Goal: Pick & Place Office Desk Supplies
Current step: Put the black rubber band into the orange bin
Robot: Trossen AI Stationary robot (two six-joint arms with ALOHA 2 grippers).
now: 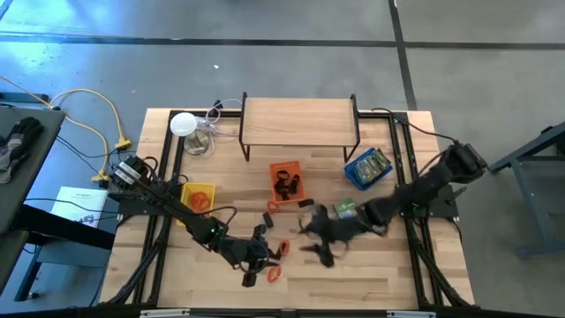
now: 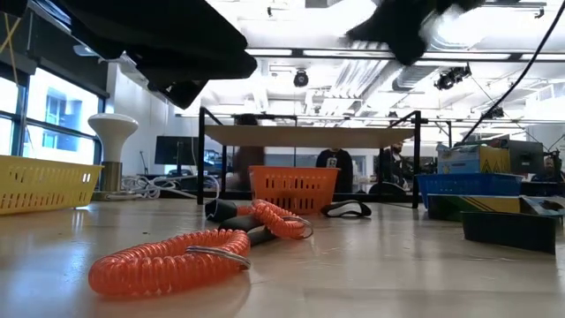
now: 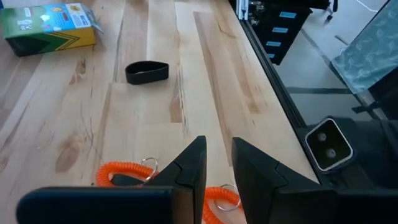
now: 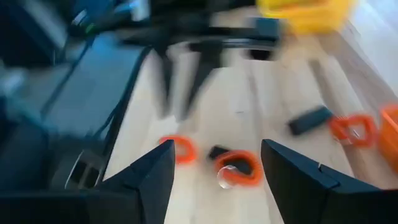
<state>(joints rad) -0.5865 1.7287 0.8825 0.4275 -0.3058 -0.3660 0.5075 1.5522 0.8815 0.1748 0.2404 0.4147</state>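
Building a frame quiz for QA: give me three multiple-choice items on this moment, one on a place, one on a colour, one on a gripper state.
1. Where is the small orange plastic tray?
A. On the wooden shelf
B. On the tabletop in front of the shelf
C. Off the table

2. What colour are the coiled springy loops lying on the wooden table?
A. Red-orange
B. Green
C. White

3. How does the right gripper stand?
A. Shut on a black clip
B. Out of view
C. Open, holding nothing

Answers: 1 B, the high view shows it below the shelf on the table; 2 A, the low view shows them red-orange; 3 C, its wrist view shows its fingers wide apart above the loops on the table.
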